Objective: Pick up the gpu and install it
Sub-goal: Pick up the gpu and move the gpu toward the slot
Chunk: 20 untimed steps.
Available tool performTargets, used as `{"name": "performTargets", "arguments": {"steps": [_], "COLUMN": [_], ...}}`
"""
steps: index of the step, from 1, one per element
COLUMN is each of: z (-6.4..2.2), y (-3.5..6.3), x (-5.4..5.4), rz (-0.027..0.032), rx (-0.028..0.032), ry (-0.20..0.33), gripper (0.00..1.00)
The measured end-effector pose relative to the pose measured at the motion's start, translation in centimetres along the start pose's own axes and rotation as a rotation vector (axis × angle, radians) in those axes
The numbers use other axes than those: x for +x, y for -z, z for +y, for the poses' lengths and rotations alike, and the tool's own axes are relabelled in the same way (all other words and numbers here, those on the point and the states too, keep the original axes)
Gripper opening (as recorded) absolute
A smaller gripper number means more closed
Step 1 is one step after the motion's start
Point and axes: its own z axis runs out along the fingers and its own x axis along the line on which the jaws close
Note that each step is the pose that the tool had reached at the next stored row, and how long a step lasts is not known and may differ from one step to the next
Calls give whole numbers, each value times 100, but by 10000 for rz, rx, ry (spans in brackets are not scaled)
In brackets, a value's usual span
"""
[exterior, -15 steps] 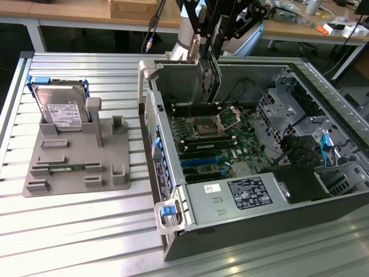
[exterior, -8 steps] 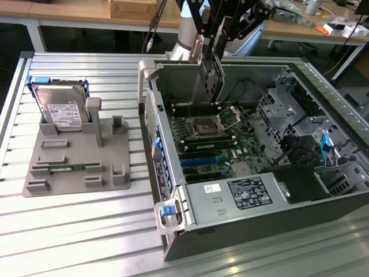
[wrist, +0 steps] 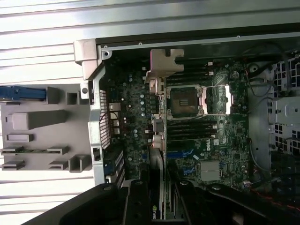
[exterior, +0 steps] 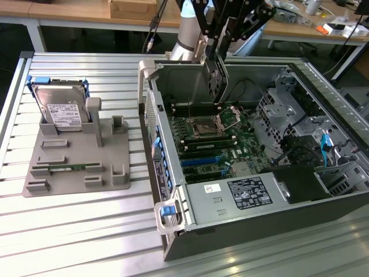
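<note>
**Card part-swallowed by the grip; arm, case and fixture run off the frames**

In the exterior view the robot arm [exterior: 187, 32] is cut off by the upper edge, and the computer case [exterior: 248, 225] by the exterior view's right edge. The gpu [exterior: 214, 82] hangs at an angle there, so its fan face can be made out, and its top end is buried in the gripper [exterior: 213, 55]. In the wrist view the dark fingers [wrist: 136, 201] run off the picture's edge and cover the card's near end and part of the motherboard [wrist: 131, 117]. The grey fixture [wrist: 37, 126] is also cropped there. The print on the hard drive [exterior: 60, 112] and on the power supply [exterior: 249, 193] label is too small to read.
</note>
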Motion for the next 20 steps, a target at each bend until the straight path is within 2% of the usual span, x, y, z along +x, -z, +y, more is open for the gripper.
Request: {"name": "performTargets", "arguments": {"steps": [11, 12, 20], "z": [6, 11, 13], "y": [-7, -11, -18], "x": [-84, -151, -179], "rz": [37, 62, 72], "rx": [3, 4, 5], "ry": [0, -1, -1], "gripper": [25, 25, 25]}}
